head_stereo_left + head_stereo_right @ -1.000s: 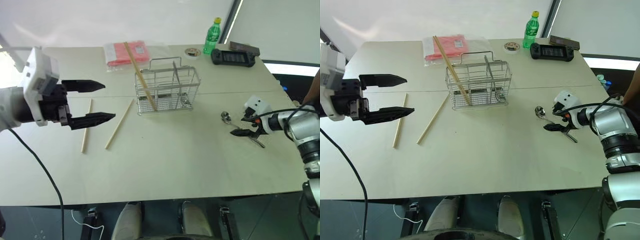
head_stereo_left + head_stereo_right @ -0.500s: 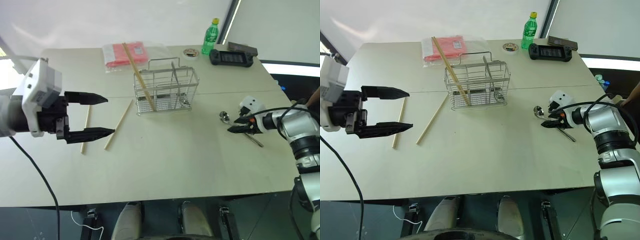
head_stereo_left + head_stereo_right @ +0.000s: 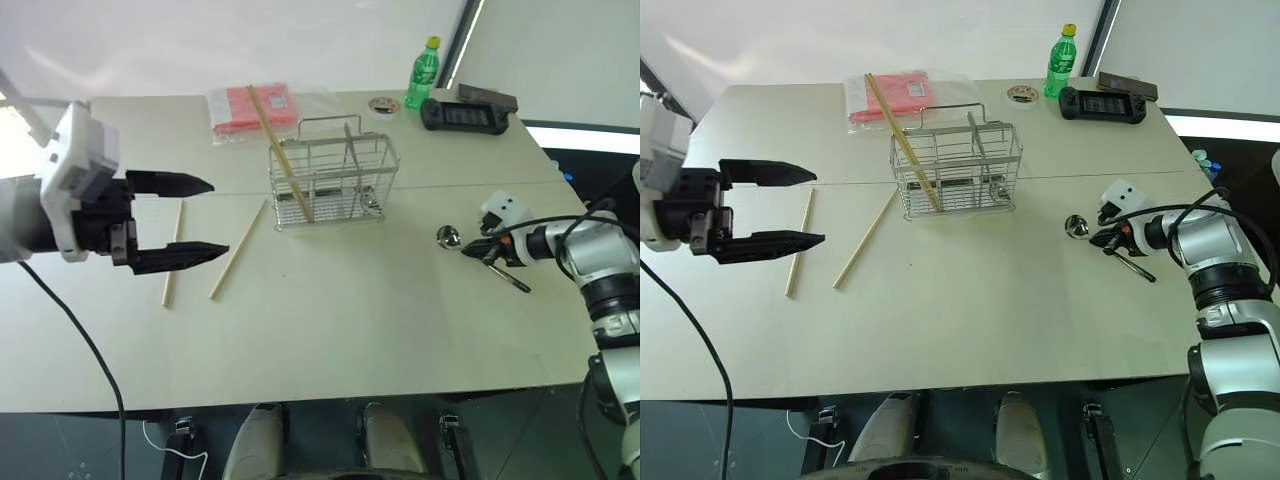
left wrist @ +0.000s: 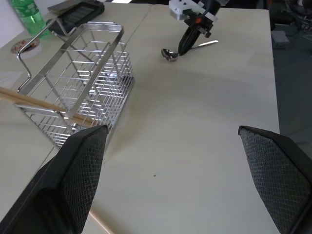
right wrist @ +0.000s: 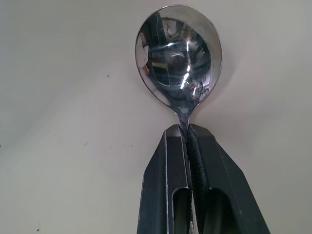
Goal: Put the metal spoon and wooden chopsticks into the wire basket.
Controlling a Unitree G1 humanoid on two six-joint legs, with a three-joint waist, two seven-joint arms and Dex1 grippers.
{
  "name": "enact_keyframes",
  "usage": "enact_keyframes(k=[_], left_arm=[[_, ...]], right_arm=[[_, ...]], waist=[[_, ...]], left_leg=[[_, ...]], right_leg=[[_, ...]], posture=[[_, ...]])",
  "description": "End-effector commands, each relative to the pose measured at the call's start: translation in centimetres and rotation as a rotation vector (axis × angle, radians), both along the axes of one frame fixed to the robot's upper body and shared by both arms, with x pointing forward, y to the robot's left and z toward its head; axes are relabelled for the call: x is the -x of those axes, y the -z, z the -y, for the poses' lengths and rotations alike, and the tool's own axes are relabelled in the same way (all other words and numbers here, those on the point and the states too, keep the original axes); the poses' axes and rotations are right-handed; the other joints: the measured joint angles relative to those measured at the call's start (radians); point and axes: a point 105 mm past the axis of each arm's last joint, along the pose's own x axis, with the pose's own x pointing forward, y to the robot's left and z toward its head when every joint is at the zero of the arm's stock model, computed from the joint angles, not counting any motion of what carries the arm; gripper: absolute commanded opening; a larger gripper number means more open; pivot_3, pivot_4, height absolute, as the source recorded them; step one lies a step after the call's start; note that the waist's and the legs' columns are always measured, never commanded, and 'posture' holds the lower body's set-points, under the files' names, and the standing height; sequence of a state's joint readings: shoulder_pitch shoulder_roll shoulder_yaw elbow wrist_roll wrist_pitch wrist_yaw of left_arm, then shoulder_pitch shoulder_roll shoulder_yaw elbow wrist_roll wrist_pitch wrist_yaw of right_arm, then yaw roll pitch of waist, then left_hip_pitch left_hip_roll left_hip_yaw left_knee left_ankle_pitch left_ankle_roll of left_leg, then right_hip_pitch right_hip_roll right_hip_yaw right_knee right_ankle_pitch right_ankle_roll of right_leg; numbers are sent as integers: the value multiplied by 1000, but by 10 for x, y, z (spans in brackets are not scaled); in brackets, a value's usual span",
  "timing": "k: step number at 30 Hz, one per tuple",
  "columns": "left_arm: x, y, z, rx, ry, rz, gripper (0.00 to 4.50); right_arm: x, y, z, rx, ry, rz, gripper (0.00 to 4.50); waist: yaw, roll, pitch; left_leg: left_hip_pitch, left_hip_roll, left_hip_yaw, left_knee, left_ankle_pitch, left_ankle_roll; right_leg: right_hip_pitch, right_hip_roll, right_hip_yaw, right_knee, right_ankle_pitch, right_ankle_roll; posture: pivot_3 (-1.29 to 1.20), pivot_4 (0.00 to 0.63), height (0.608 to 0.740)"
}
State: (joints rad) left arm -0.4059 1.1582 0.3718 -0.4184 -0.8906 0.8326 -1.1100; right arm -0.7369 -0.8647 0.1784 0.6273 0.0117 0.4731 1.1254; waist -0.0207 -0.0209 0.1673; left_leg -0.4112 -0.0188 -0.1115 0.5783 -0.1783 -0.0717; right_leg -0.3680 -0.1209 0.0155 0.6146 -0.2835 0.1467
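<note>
Spoon first: the metal spoon is seen against the pale table to the right of the wire basket, well apart from it, and the right gripper has its two black fingers pressed together on the spoon's neck just behind the bowl. Its bowl points toward the basket, while the thin handle runs back past the gripper toward the table's right edge. Whether the spoon is lifted off the surface or resting on it cannot be told. The basket stands upright near the middle of the table, with two wooden chopsticks leaning side by side in its left end, the upper tips slanting over the red packet behind it. Two more chopsticks lie flat on the table to the basket's left: one nearer it, angled, and another further left, almost straight. The left gripper hovers above the table over that left area, its fingers spread wide and holding nothing. At the far edge stand a green bottle and a black controller.
</note>
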Motion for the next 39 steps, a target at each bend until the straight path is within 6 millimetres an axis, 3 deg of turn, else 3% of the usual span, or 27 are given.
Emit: enact_keyframes(k=[1,7,11,15,19,23,27,39], left_arm=[[-5,-15,-5,11,-28,77,4500],[-15,-22,-11,38,-71,113,4500],[-17,-25,-11,42,-76,121,4500],[-21,-27,-11,46,-79,137,4500],[-25,-32,-10,55,-79,155,4500],[-28,-36,-9,67,-84,172,4500],[-30,-39,-8,81,-87,180,4500],[-27,-37,-4,79,-83,170,4500]], right_arm=[[1,-41,-25,-125,-100,132,44],[39,-98,-87,-399,-310,218,44],[57,-139,-109,-578,-384,283,44],[53,-184,-118,-760,-375,377,44],[31,-222,-124,-902,-302,511,44],[-1,-231,-139,-939,-184,605,44],[-25,-225,-153,-959,-112,662,44],[-62,-209,-180,-1007,-32,705,44]], waist=[[0,0,0],[1,1,1],[4,1,1],[3,1,1],[1,0,1],[0,0,1],[-3,0,1],[-11,0,1]], left_leg=[[0,0,0,0,0,0],[0,1,0,-1,0,0],[0,1,0,-1,0,0],[0,1,0,0,0,0],[0,1,0,-1,0,0],[0,1,0,-2,0,0],[0,1,0,-2,0,0],[0,1,-1,-2,0,0]], right_leg=[[0,0,0,0,0,0],[-1,1,0,2,0,1],[0,1,0,2,0,1],[0,1,0,1,-2,-2],[-1,1,0,1,-1,-1],[-2,1,0,2,0,1],[-4,1,1,4,0,1],[-4,2,1,6,0,1]], posture=[[0,150,721],[0,150,721],[0,150,721],[0,150,721],[0,150,721],[0,150,721],[0,150,721],[0,150,721]])
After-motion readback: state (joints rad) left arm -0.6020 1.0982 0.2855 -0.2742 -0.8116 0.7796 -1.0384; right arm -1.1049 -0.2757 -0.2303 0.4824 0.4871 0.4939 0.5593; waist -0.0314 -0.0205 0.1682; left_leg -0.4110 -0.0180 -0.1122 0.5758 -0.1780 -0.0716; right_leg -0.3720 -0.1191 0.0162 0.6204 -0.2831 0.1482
